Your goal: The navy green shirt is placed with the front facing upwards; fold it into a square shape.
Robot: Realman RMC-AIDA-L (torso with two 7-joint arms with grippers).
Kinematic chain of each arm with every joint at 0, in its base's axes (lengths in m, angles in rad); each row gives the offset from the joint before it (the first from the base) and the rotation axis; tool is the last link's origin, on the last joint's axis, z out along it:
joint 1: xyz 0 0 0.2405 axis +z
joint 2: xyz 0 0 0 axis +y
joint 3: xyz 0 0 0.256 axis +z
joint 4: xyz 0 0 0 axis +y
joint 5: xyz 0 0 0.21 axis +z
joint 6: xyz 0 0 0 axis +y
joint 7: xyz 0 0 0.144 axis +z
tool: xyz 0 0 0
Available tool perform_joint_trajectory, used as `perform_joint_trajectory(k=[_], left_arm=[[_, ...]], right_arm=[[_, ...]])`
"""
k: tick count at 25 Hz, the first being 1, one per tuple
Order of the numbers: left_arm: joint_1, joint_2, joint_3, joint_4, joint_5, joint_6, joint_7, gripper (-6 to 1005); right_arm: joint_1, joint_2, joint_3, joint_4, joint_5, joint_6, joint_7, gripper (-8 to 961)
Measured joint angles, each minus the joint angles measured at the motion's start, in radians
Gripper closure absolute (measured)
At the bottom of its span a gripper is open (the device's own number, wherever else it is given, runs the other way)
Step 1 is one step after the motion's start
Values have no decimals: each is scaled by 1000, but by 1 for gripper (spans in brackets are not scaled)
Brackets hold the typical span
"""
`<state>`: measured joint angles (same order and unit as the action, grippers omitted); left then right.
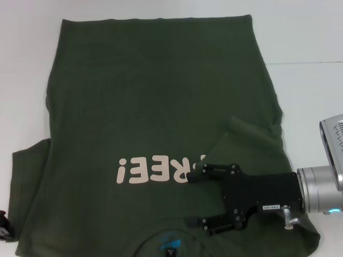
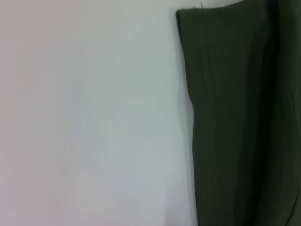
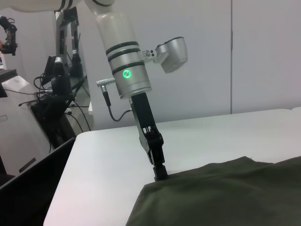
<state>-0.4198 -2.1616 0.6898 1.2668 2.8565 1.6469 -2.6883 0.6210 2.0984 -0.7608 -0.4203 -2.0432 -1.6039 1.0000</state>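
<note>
A white desk carries the navy green shirt, spread print-up across the frame's centre. Only the lower-right sleeve is turned inward. The right gripper hovers there, fingers parted. The left gripper meets the shirt's edge; its fingers are closing. Main folds remain.

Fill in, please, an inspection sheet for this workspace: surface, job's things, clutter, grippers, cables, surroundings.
Surface: white table, flat.
Job's things: navy green shirt spread front up, pink print showing; cloth folded over on the robot's right side.
Clutter: nothing seen.
Grippers: right gripper open over the shirt, beside the print; left gripper down at the shirt's edge.
Cables: grey cable at the left arm's wrist; loose cables beyond the table.
Surroundings: white wall; equipment stand behind the table.
</note>
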Motion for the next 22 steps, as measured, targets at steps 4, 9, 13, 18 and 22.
perform_joint_trajectory(k=[4,9,13,18,22], left_arm=[[0,1,4,0,0,-1,-1,824],[0,0,5,3,1,-1,0,947],[2,-1,7,27,1,-5,4,995],[5,-2,8,38,1,-5,4,995],[7,-1,8,42,1,-6,4,997]], right_arm=[[0,0,0,0,0,-1,0,27],[0,0,0,-2,0,-1,0,27],[1,0,0,-3,0,-2,1,27],[3,0,0,-2,0,-1,1,26],[3,0,0,-1,0,0,1,26]])
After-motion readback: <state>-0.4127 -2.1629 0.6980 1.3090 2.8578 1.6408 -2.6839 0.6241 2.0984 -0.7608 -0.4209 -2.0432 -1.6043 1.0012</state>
